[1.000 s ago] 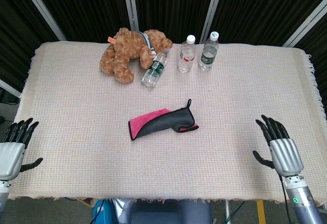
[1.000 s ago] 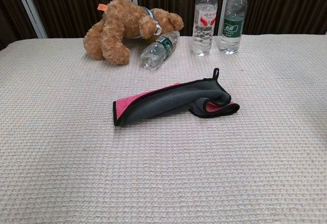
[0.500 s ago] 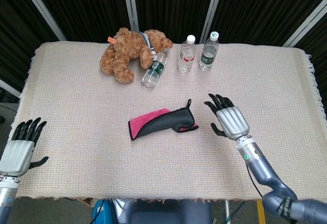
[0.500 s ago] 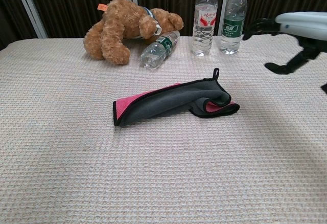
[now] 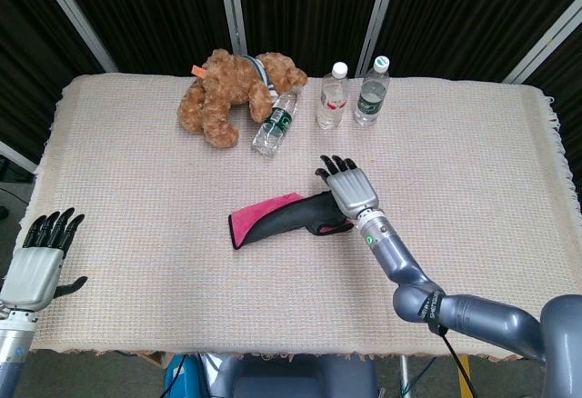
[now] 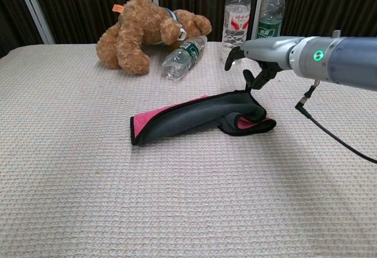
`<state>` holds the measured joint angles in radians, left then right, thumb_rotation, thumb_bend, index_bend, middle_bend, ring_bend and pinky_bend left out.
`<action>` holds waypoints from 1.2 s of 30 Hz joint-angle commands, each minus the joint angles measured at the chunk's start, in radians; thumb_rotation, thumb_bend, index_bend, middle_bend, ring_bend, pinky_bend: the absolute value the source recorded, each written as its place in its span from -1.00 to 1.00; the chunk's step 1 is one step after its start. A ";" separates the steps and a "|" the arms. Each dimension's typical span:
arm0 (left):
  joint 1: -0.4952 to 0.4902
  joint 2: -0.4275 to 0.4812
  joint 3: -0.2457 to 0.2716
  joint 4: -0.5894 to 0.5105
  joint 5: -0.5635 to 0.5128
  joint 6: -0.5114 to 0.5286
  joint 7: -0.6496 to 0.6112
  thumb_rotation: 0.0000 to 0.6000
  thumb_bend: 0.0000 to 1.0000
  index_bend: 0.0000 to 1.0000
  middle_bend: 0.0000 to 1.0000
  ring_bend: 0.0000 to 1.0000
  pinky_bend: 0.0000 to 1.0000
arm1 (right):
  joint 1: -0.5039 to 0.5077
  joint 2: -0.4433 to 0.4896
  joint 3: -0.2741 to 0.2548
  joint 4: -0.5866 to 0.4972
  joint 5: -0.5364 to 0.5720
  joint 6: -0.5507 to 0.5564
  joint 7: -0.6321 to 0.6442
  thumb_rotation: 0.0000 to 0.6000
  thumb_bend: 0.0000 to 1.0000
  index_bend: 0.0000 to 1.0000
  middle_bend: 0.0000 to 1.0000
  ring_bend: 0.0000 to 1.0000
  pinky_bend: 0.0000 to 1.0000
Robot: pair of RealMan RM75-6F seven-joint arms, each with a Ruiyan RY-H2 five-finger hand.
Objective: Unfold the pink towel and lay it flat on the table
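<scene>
The pink towel (image 5: 273, 218) (image 6: 177, 119) lies folded at the table's middle, its dark grey backing up and pink showing at both ends. My right hand (image 5: 348, 189) (image 6: 259, 52) hovers over the towel's right end, fingers spread and pointing to the far side. Its thumb (image 6: 254, 78) reaches down by the towel's small hanging loop; whether it touches is unclear. It holds nothing. My left hand (image 5: 38, 262) is at the table's near left edge, fingers apart and empty; the chest view does not show it.
A brown teddy bear (image 5: 232, 94) (image 6: 144, 31) lies at the back, with a water bottle (image 5: 275, 122) (image 6: 184, 56) on its side next to it. Two upright bottles (image 5: 333, 96) (image 5: 371, 91) stand at the back centre. A woven cream cloth (image 5: 136, 189) covers the table.
My right hand has swept from the near right edge leftward to just over the towel's right end. The left hand barely shifted. The towel has not moved.
</scene>
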<state>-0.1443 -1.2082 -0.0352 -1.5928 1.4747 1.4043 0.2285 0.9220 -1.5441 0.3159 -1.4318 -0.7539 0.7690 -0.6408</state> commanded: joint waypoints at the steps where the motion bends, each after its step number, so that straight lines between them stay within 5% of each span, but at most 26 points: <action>1: -0.001 -0.001 0.001 0.001 0.000 -0.001 -0.002 1.00 -0.95 -0.90 -1.00 -1.00 -1.00 | 0.035 -0.033 -0.033 0.027 0.054 -0.003 -0.049 1.00 0.74 -0.58 -0.90 -1.00 -0.75; 17: 0.000 0.004 0.010 -0.014 0.022 0.011 -0.019 1.00 -0.95 -0.89 -1.00 -1.00 -1.00 | 0.082 -0.053 -0.115 0.014 0.170 0.073 -0.135 1.00 0.86 -0.44 -0.90 -1.00 -0.75; 36: 0.001 0.009 0.021 -0.029 0.052 0.026 -0.028 1.00 -0.95 -0.89 -1.00 -1.00 -1.00 | 0.079 -0.030 -0.144 -0.072 0.146 0.139 -0.113 1.00 0.83 -0.26 -0.78 -1.00 -0.75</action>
<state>-0.1432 -1.1996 -0.0140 -1.6215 1.5269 1.4299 0.2008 1.0024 -1.5725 0.1727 -1.5047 -0.6054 0.9062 -0.7566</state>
